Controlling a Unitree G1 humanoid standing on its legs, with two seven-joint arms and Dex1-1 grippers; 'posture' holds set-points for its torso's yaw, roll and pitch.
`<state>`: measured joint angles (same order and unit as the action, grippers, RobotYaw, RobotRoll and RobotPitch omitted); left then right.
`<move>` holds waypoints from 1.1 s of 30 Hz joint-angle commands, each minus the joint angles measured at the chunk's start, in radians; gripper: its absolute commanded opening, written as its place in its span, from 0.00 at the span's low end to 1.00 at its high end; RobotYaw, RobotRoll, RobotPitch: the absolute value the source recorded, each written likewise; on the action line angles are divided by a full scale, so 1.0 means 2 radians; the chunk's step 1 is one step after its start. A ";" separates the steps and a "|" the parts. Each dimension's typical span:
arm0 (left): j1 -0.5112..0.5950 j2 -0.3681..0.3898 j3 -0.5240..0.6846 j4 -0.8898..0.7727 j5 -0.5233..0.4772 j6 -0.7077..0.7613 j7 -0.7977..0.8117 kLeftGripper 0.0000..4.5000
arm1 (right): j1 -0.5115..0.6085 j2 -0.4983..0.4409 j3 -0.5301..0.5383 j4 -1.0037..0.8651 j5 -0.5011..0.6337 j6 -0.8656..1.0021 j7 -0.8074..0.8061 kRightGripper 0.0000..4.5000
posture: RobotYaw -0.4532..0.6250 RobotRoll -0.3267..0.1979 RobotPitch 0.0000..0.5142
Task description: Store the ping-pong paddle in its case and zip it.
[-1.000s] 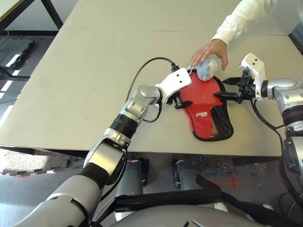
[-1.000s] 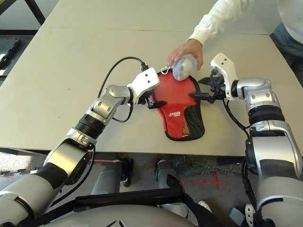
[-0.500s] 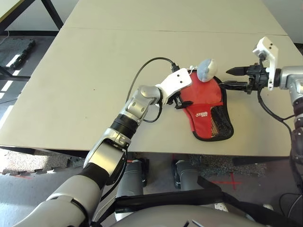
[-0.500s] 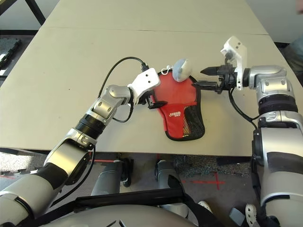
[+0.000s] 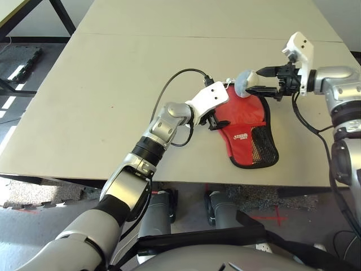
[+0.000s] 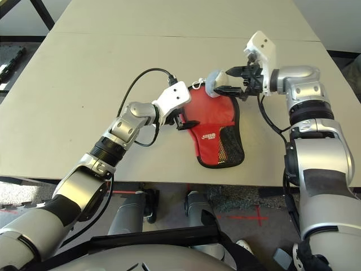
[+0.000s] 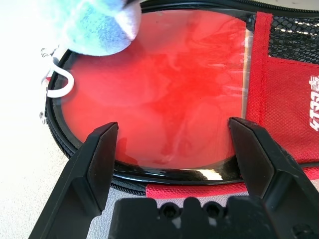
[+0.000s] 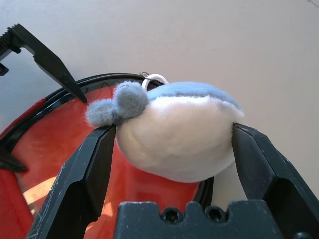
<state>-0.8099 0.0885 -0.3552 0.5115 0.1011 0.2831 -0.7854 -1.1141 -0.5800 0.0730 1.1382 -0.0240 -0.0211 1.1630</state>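
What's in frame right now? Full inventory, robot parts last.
case: 1, red with black trim and mesh pocket, flat on the table in front of the robot.
plush toy: 1, pale blue and white, on the case's wide far end, between the right gripper's fingers.
white loop: 1, beside the toy at the case's edge.
table: 1, beige, under everything.
left gripper: 1, black, open, at the case's left edge.
right gripper: 1, black, open, fingers either side of the toy.
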 commanded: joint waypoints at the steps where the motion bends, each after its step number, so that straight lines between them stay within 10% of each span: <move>1: 0.021 0.001 -0.017 0.010 0.012 0.018 0.002 0.99 | -0.006 0.011 0.012 0.025 -0.022 -0.014 -0.015 1.00 | 0.39 0.62 0.36; 7: 0.023 0.004 -0.016 0.004 0.012 0.022 0.004 1.00 | -0.013 0.024 0.014 0.045 -0.037 -0.021 -0.039 0.91 | 0.39 0.62 0.36; 20: 0.028 0.003 -0.017 -0.007 0.011 0.030 0.007 1.00 | -0.013 0.018 0.002 0.052 -0.036 -0.019 -0.068 0.02 | 0.40 0.62 0.37; 33: 0.025 -0.001 -0.024 0.001 0.010 0.042 0.000 1.00 | -0.006 -0.056 -0.010 0.055 -0.039 -0.013 -0.069 0.02 | 0.38 0.62 0.38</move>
<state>-0.7913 0.0788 -0.3653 0.4701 0.1002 0.3264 -0.7710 -1.1393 -0.6443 0.0652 1.2252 -0.0865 -0.0594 1.0412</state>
